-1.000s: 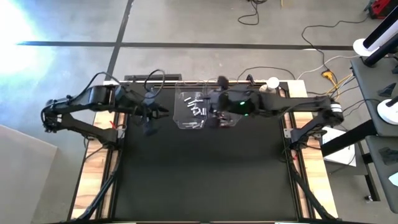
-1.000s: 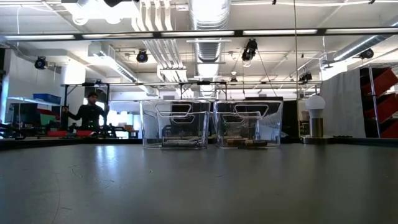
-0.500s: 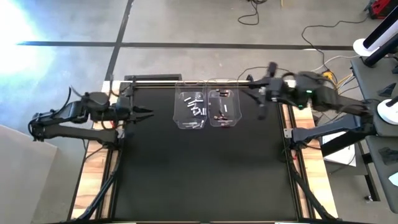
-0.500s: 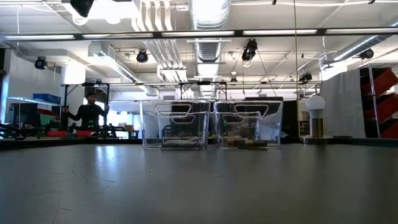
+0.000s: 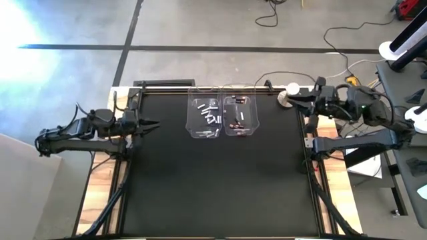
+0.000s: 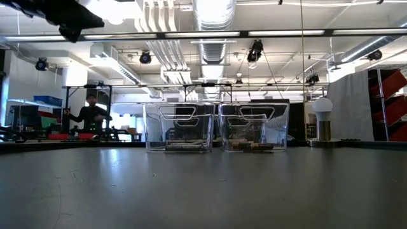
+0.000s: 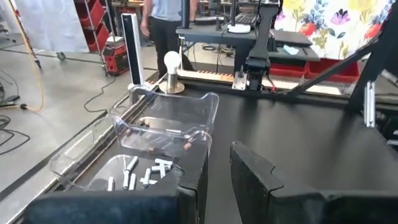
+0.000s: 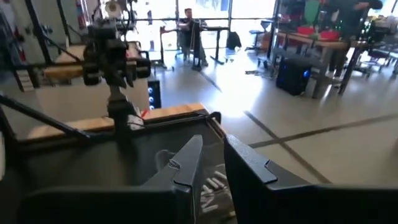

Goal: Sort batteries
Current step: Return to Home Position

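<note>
Withdrawn to nine and three o'clock, left gripper point(image 7: 217, 158), right gripper point(image 8: 212, 149) parted and empty; homing, needing only final tuck-in.

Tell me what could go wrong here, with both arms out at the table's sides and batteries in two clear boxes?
1. The right gripper hangs near the round white knob at the table's far corner; a careless swing might knock it over.
2. White batteries lie in the left box, dark batteries in the right box just beside it; a bump could spill and mix them.
The left gripper waits open at the table's left edge, away from both.
</note>
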`<state>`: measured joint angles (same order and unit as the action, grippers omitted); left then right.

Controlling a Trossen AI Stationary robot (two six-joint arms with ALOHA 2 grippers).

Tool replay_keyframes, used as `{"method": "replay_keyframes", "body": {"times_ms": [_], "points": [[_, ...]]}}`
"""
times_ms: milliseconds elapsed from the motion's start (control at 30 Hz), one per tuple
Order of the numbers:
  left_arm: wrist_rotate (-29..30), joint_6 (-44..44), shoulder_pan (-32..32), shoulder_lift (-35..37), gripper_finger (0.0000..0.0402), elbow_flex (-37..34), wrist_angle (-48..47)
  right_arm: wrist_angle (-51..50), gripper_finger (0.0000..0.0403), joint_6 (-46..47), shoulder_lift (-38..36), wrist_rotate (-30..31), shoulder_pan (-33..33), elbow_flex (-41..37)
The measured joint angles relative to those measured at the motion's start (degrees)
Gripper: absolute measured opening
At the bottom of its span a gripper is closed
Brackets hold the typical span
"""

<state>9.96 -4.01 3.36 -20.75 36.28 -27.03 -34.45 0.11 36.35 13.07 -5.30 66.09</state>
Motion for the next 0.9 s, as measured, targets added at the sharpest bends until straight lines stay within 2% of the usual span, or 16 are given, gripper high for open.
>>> {"method": "replay_keyframes", "body": {"times_ms": [67,200,300,433,567,767,900], "points": [[0.0,0.6,0.0,0.1,0.0048,-1.7,0.7,0.6,0.0058,0.9,-1.6,-0.3,0.0,-1.6],[0.0,1.6,0.0,0.6,0.0048,-5.8,3.0,3.8,0.0066,-2.2,-5.7,-6.9,0.0,-6.7],[-0.6,1.6,0.0,1.4,0.0048,-10.0,8.4,7.2,0.0072,-3.5,-9.8,-7.7,0.0,-11.7],[-5.4,2.8,0.0,3.1,0.0048,-15.7,17.0,8.3,0.0079,-3.7,-15.8,-10.4,0.0,-18.2],[-9.7,2.8,0.0,5.4,0.0048,-20.2,20.7,9.8,0.008,-2.6,-21.6,-13.5,0.0,-24.7],[-10.6,0.6,0.0,10.8,0.0048,-26.2,22.9,19.7,0.0059,-5.9,-28.9,-27.0,0.0,-35.4],[-11.0,0.1,0.0,15.0,0.0048,-32.5,29.7,21.9,0.0047,-3.7,-32.5,-28.6,0.1,-42.9]]}}
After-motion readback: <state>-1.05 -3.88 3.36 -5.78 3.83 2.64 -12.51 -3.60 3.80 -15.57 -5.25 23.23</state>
